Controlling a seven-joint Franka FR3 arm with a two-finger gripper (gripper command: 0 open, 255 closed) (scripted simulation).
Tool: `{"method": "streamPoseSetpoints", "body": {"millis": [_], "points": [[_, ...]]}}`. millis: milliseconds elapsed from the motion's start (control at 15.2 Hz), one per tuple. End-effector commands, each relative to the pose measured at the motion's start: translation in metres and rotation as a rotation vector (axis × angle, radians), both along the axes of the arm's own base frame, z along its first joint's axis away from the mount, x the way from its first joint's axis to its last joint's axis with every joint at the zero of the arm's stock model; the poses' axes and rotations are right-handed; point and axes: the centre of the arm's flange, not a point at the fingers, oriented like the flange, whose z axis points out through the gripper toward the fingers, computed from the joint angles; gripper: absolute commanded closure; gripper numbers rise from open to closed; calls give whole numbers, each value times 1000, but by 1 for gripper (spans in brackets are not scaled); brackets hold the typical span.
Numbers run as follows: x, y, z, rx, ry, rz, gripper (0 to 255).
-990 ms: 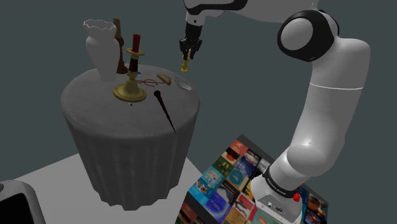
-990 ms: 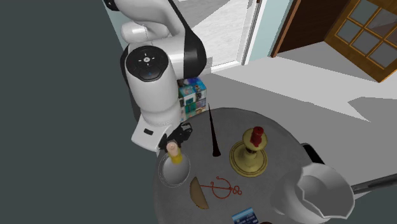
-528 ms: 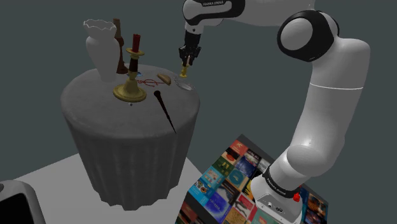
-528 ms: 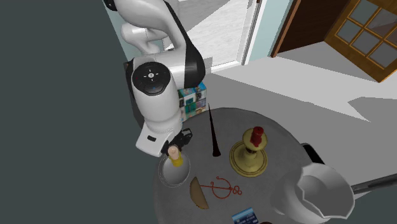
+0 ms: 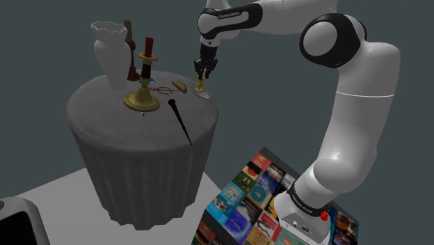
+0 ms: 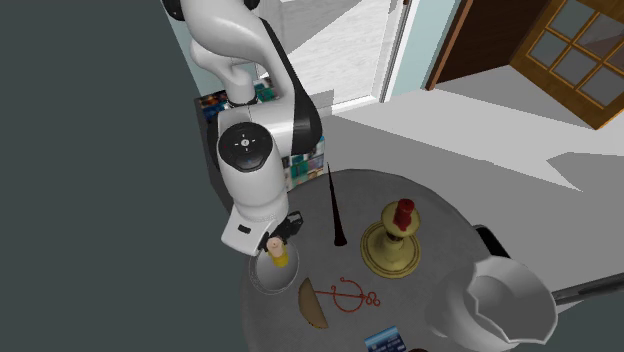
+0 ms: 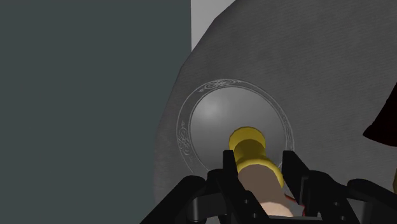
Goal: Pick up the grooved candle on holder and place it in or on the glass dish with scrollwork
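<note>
Pincer (image 7: 261, 167) is closed down narrow on the grooved candle (image 7: 251, 156), gripping its pale body, with the yellow holder end pointing down. The candle hangs over the middle of the glass dish (image 7: 191, 121), which is round, shallow and clear, with scrollwork around the rim. Can't tell whether holder meets glass. The dish sits at the right edge of the round, grey-draped table (image 5: 118, 118) in the shoulder view.

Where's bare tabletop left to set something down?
The widest bare cloth lies between the brass candlestick and the near edge, on the shoulder view's left of the dark spike. The far rim is crowded: white vase, red ornament, brown wedge and the glass dish, where the gripper holds the candle.
</note>
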Motion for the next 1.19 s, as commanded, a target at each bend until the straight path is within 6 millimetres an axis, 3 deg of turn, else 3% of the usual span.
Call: {"method": "streamPoseSetpoints", "body": {"millis": [0, 330, 396, 726, 990, 1122], "points": [[0, 0, -2, 0, -1, 0, 255], [0, 0, -2, 0, -1, 0, 255], [0, 0, -2, 0, -1, 0, 0], [0, 0, -2, 0, -1, 0, 0], [-1, 1, 48, 0, -1, 0, 0], [-1, 1, 48, 0, -1, 0, 0]]}}
